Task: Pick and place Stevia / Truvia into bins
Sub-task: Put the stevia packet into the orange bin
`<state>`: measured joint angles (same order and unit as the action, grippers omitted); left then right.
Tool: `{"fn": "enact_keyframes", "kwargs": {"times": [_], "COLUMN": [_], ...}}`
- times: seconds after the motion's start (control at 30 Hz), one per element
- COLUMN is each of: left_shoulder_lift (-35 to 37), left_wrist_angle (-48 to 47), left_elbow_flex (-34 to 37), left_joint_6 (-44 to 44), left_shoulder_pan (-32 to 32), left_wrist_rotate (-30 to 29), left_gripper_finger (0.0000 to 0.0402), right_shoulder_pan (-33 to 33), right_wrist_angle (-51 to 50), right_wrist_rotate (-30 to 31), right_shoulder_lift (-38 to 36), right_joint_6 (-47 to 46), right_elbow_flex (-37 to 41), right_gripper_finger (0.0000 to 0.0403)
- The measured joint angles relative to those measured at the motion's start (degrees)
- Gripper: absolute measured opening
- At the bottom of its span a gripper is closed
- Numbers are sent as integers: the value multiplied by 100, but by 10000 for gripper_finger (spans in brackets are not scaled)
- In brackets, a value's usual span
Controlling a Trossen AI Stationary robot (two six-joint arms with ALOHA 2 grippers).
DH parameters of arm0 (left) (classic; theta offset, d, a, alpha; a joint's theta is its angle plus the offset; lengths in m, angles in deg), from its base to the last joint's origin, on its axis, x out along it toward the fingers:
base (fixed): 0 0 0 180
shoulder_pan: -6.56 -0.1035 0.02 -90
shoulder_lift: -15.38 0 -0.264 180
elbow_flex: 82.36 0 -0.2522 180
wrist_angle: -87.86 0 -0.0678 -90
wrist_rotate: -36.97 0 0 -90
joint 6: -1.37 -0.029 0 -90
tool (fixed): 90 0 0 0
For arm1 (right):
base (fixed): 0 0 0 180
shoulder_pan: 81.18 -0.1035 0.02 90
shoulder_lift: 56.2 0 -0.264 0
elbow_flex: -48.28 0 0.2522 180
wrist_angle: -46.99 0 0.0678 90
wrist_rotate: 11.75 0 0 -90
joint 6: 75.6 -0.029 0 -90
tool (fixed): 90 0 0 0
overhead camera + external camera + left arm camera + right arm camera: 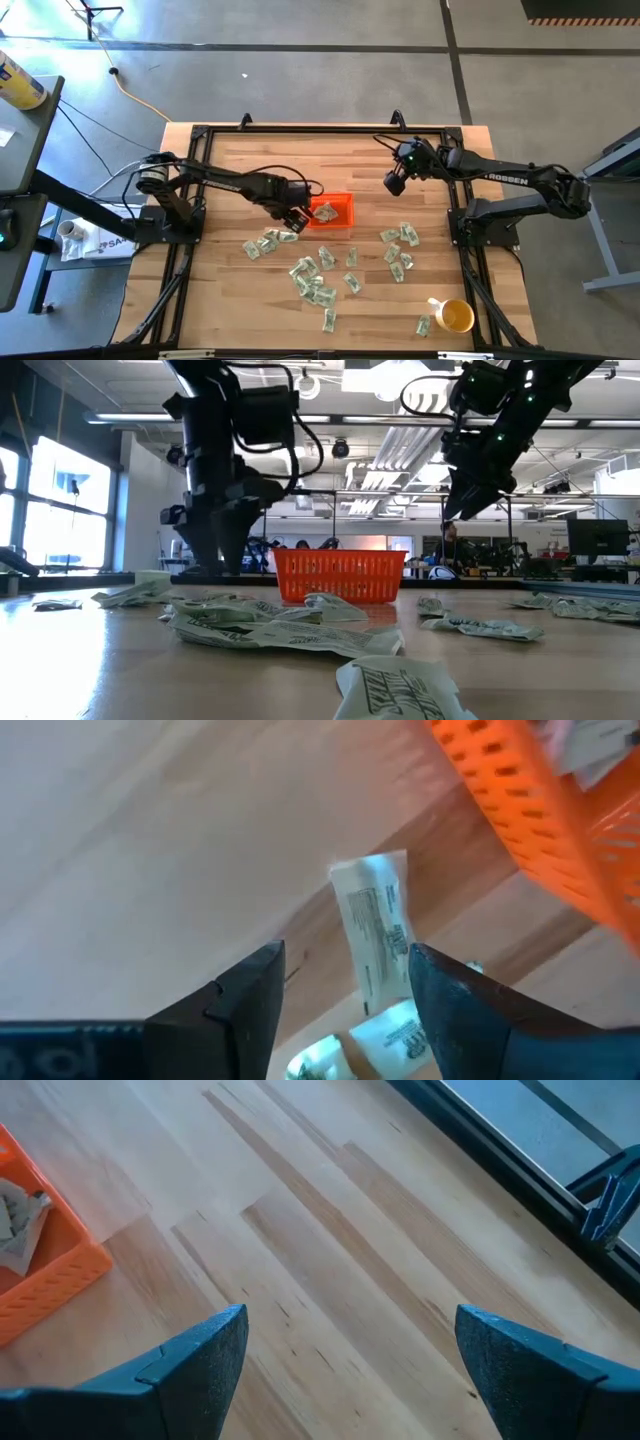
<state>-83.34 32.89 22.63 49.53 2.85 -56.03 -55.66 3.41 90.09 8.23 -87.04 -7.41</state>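
Several green-and-white Stevia packets [315,280] lie flat and scattered on the wooden table, most near the middle and a smaller group to the right [400,250]. The orange bin [350,210] stands beyond them and holds at least one packet [20,1220]. My left gripper [293,217] is open and low, just left of the bin [530,810]. One packet [375,920] lies on the wood between its fingers, closer to one of them. My right gripper [393,183] is open and raised, right of the bin and beyond it.
A yellow mug [455,316] stands near the table's near right corner with a single packet [423,325] beside it. More packets [270,630] lie on the near side of the bin [340,577]. Bare wood [330,1230] lies under the right gripper.
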Motion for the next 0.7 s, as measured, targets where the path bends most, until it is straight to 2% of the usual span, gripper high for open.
{"fn": "enact_keyframes", "kwargs": {"times": [0.23,0.37,0.5,0.7], "left_shoulder_lift": [-96,-72,-59,-70], "left_wrist_angle": [732,1067,1121,1116], "left_elbow_flex": [376,576,698,775], "left_joint_6": [15,15,-29,-202], "left_shoulder_pan": [0,0,0,0], "left_wrist_rotate": [230,233,179,-23], "left_gripper_finger": [249,235,199,123], "right_shoulder_pan": [0,-2,0,0], "right_wrist_angle": [-33,-49,-61,-54], "right_wrist_rotate": [15,57,145,171], "right_shoulder_lift": [2,2,2,2], "right_joint_6": [0,0,-1,-2], "right_elbow_flex": [0,2,2,2], "right_gripper_finger": [346,346,346,346]}}
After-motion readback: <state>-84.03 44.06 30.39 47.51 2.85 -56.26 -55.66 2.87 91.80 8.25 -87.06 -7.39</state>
